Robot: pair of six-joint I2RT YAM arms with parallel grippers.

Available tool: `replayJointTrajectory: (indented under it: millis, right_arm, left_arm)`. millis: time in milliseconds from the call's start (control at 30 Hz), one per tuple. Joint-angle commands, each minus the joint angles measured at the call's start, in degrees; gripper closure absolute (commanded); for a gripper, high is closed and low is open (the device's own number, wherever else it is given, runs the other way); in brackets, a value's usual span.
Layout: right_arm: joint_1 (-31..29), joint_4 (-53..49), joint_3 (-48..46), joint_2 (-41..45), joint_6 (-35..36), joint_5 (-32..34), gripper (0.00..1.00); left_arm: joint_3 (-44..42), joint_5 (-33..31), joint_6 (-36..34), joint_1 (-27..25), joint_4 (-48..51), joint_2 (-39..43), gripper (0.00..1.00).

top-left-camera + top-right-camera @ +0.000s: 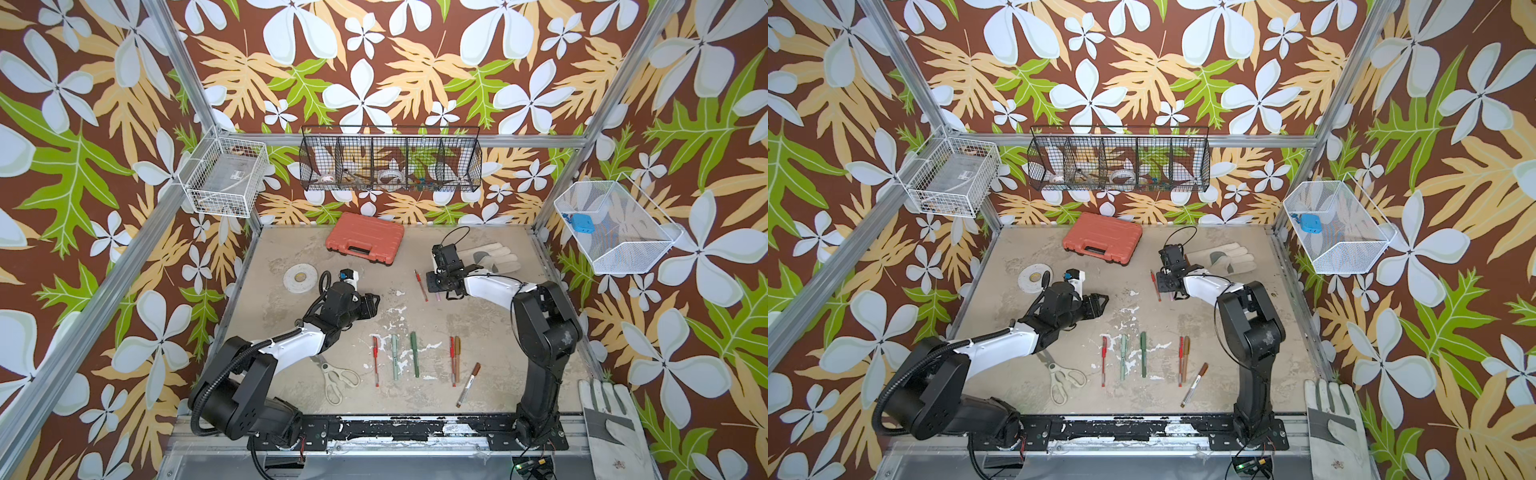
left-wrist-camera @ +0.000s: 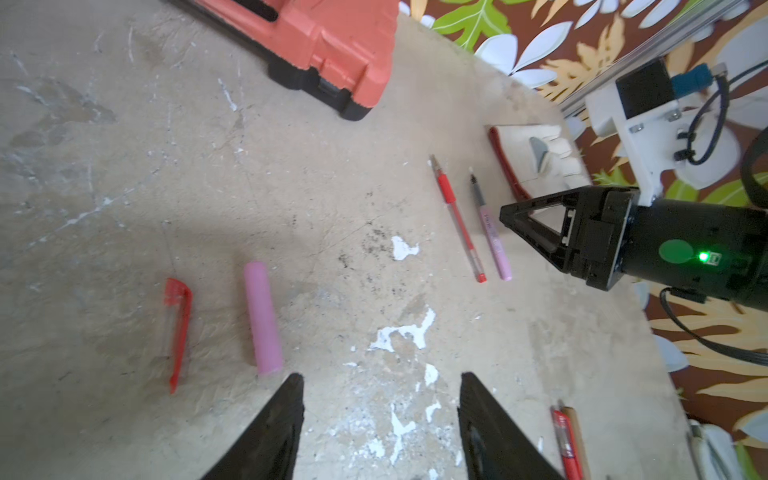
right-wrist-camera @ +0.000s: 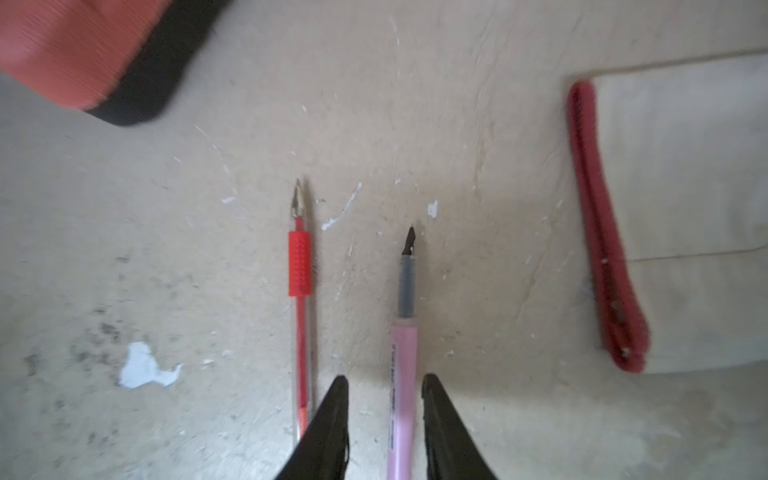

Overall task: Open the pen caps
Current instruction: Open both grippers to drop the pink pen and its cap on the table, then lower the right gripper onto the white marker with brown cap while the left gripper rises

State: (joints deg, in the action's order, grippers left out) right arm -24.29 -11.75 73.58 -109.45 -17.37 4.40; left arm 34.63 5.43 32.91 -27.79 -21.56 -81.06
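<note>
In the left wrist view a loose pink cap [image 2: 263, 319] and a loose red cap [image 2: 179, 330] lie on the table. My left gripper [image 2: 380, 376] stands open and empty just beside the pink cap. An uncapped red pen [image 3: 300, 266] and an uncapped pink pen [image 3: 402, 374] lie side by side. My right gripper [image 3: 384, 378] is open, its fingers straddling the pink pen's body with a gap on each side. Nearer the front, several pens lie in a row with their caps on: red [image 1: 374, 344], pale green [image 1: 394, 343], dark green [image 1: 413, 340], red, gold [image 1: 457, 344], brown [image 1: 476, 369].
An orange tool case [image 1: 365, 243] sits at the back, a tape roll [image 1: 300, 279] at the left and a work glove [image 1: 494, 259] behind the right gripper. White-handled scissors [image 1: 336, 380] lie by the left arm. A second glove [image 1: 611, 424] hangs off the front right corner.
</note>
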Motion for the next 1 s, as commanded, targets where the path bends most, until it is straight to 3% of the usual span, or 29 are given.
replayJointTrajectory:
  millis: [0, 167, 467, 567, 733, 867, 967]
  right_arm:
    - [-0.05, -0.40, -1.97, 4.83, -0.64, -0.38, 0.65]
    - [-0.84, -2.06, -7.66, 14.62, -0.47, -1.82, 0.62]
    - [-4.81, -6.40, -19.55, 36.44, -3.01, -3.48, 0.59]
    - [-5.91, -10.37, -22.67, 41.77, -3.94, -2.88, 0.62]
    - [-7.49, -14.90, -30.66, 51.61, -6.34, -2.86, 0.62]
    - [-10.18, -17.67, -35.75, 59.42, -10.92, -0.21, 0.64]
    - [-16.79, -20.65, -36.44, 60.76, -16.35, 5.09, 0.63]
  left_arm:
    - [-1.01, 1.82, 1.29, -0.24, -4.98, 1.82, 0.39]
    - [-1.74, 2.26, 0.62, -2.71, -5.21, 4.77, 0.40]
    - [-9.92, 8.49, -0.40, -4.80, -20.64, 13.25, 0.41]
    - [-8.98, 11.72, -0.90, -5.58, -21.13, 13.85, 0.43]
    - [-10.09, 10.63, -1.59, -7.24, -20.78, 17.29, 0.43]
    - [-12.66, 10.99, 2.98, -8.73, -21.49, 19.70, 0.43]
    - [-14.76, 11.01, 3.77, -10.81, -22.41, 21.33, 0.43]
